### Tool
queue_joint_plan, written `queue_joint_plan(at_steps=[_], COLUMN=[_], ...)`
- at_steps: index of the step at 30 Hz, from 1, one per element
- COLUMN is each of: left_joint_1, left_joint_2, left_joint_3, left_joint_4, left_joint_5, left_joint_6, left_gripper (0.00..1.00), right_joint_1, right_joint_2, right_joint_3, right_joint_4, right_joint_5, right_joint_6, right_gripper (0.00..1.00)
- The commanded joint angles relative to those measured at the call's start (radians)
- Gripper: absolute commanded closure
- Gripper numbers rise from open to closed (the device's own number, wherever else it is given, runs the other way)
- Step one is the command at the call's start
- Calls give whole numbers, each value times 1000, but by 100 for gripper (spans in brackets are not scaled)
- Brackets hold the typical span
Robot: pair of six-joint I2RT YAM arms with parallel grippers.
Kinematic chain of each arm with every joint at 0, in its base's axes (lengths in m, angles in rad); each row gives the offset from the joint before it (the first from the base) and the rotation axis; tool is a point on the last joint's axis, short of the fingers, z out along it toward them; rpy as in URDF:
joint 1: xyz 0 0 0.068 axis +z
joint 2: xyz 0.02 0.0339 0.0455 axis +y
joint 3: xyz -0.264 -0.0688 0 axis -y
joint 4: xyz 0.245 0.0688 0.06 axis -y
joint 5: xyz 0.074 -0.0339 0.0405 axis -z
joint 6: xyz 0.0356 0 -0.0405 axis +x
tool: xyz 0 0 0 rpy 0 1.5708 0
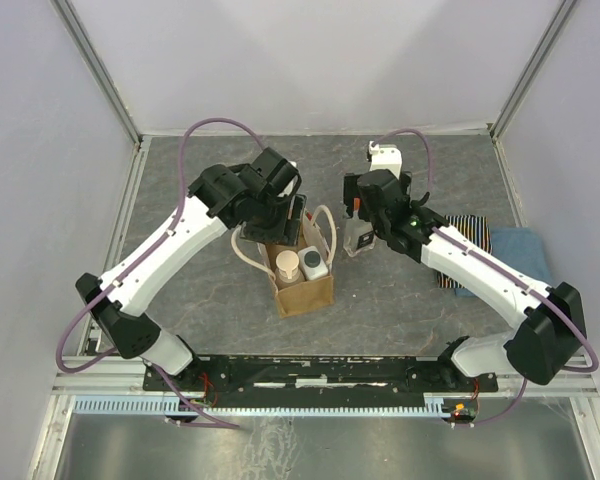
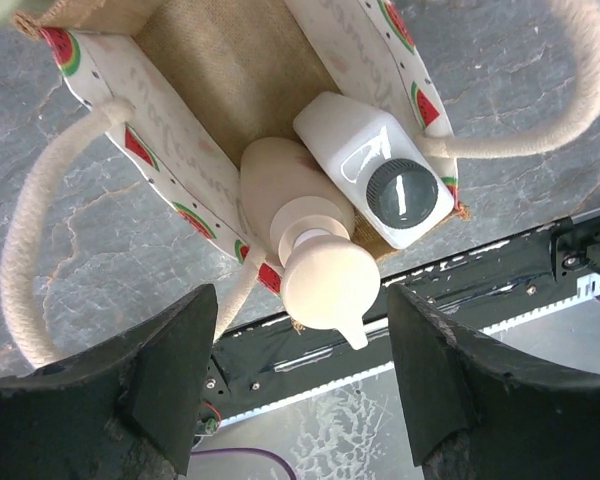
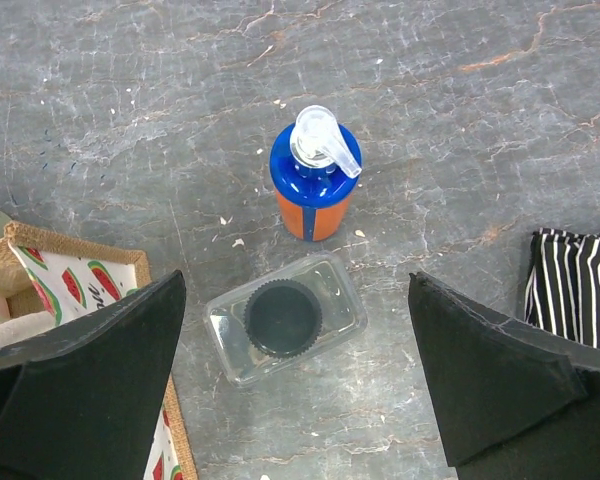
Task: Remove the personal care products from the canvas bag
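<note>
A grey marbled table [image 1: 400, 295] is enclosed by white walls [image 1: 310, 60]. The left arm is bent over the canvas bag [image 1: 305, 292], with the left gripper [image 2: 302, 350] parted and empty above a beige pump bottle [image 2: 290, 215] and a white dark-capped bottle [image 2: 375, 165] inside. The right gripper [image 3: 295, 330] is spread wide and empty over a clear dark-capped bottle [image 3: 283, 318] on the table near the bag. Lettering on the watermelon-print lining [image 2: 165, 180] cannot be read.
</note>
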Motion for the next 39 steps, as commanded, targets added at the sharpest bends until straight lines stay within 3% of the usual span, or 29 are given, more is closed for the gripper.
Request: queue_joint_plan(at_steps=[1,21,23,28,33,39], left_joint_1=[-23,-71,-71,-71,-71,-71], left_joint_2=[-16,-22,-21,-11,25,71], left_joint_3=[-42,-190,-170,-90,-11,188], left_joint_4=[24,136,138,120,65,-2], left_joint_5=[30,77,55,19,-5,-61], left_joint_6=[-30,-57,-43,-14,7,13], left_gripper=[25,29,34,57,72,74], right_joint_1=[-1,-1,0,-2,-2,-4], right_joint_2=[-34,-35,-37,-48,-59,-64], right_joint_3=[3,2,2,-7,-11,-18], right_joint_4=[38,28,23,18,16,18], right_joint_5=[45,52,55,63,71,72], right_joint_6=[-11,-11,-13,-19,-22,-23], right_gripper=[0,0,0,0,0,0])
